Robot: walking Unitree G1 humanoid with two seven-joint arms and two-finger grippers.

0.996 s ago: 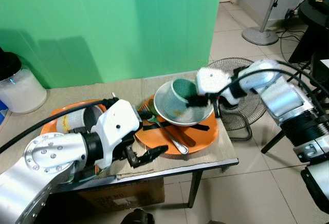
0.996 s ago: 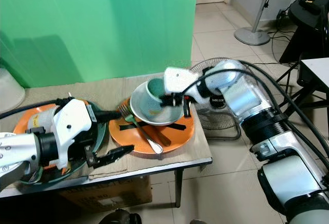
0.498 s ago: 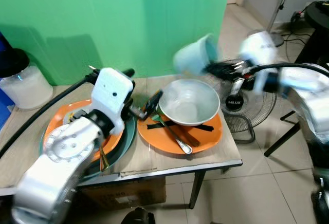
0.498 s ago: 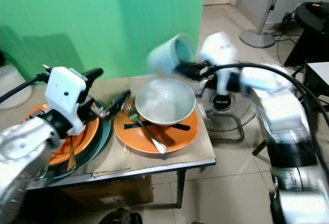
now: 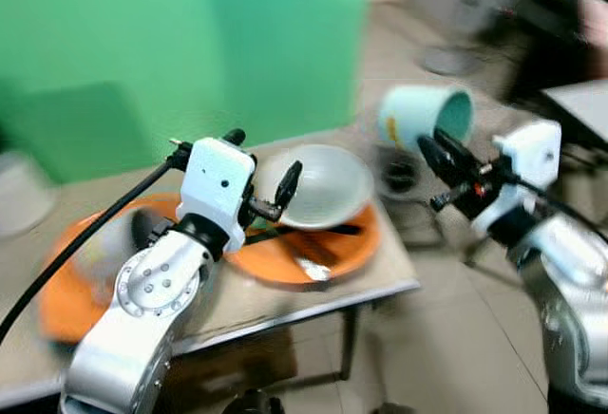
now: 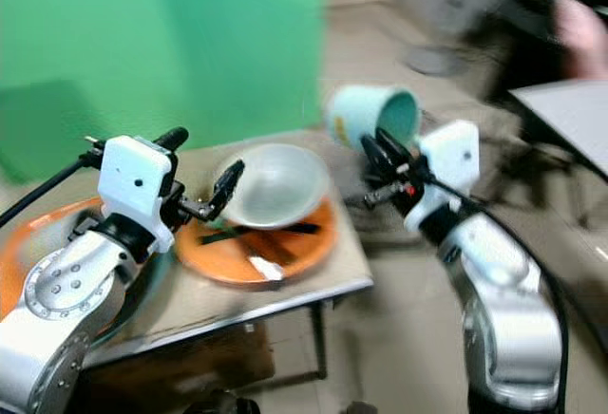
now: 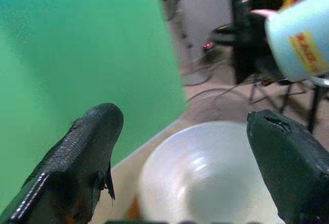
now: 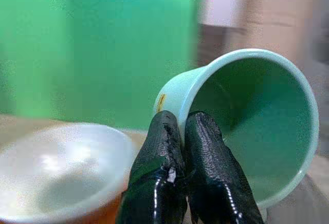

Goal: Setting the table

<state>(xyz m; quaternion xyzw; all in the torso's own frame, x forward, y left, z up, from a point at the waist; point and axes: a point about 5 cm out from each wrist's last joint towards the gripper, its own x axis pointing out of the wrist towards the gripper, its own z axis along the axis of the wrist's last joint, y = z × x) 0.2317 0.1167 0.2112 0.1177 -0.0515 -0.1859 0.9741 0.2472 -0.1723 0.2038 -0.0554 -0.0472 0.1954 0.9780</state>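
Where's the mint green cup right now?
The mint green cup is in the air on the robot's right, tipped on its side, its rim pinched by the right hand, beyond the table's right edge and right of the white bowl.

The table [image 5: 380, 286] holds two orange plates [image 5: 356, 243], side by side. A white bowl [image 5: 328, 186] sits on one.
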